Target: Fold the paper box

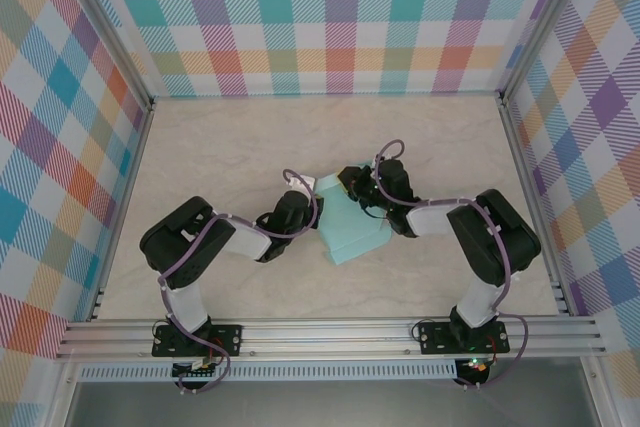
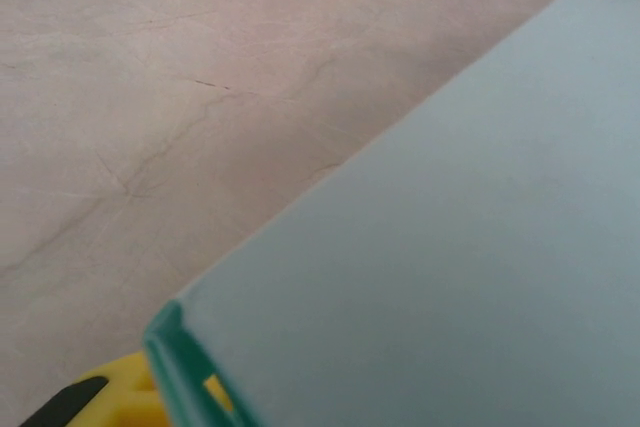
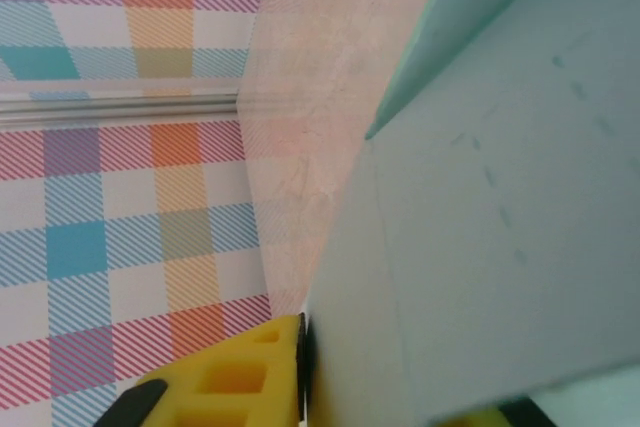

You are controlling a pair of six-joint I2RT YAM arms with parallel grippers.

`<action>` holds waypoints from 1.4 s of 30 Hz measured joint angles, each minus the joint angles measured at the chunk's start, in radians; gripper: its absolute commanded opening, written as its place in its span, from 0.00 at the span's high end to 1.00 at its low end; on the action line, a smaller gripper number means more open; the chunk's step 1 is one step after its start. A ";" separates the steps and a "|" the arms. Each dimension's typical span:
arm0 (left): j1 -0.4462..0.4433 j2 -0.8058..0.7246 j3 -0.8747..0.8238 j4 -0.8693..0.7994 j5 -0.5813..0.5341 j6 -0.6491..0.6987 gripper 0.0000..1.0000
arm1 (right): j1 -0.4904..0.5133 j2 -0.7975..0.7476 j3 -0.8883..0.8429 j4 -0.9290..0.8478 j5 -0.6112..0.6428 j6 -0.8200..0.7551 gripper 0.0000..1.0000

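The paper box is a pale mint card, partly folded, lying mid-table between the two arms. My left gripper is at its left edge. In the left wrist view the paper box covers the jaws, and one yellow finger peeks out beside a folded darker edge. My right gripper is at the box's far end. In the right wrist view a panel of the paper box stands between the fingers, and the black pad of the left finger presses against it.
The pale marbled table is walled by plaid panels at the back and both sides. An aluminium rail runs along the near edge by the arm bases. Bare table lies behind and to the left of the box.
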 measured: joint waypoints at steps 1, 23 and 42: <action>0.002 0.000 0.000 0.003 -0.001 0.007 0.90 | 0.000 -0.013 0.000 -0.029 0.002 -0.017 0.70; 0.122 0.000 0.093 -0.039 0.315 0.183 1.00 | -0.281 -0.455 0.374 -1.087 -0.040 -0.655 0.44; 0.111 -0.031 -0.064 0.043 0.573 0.315 0.94 | -0.148 0.005 0.668 -1.644 -0.195 -1.242 0.45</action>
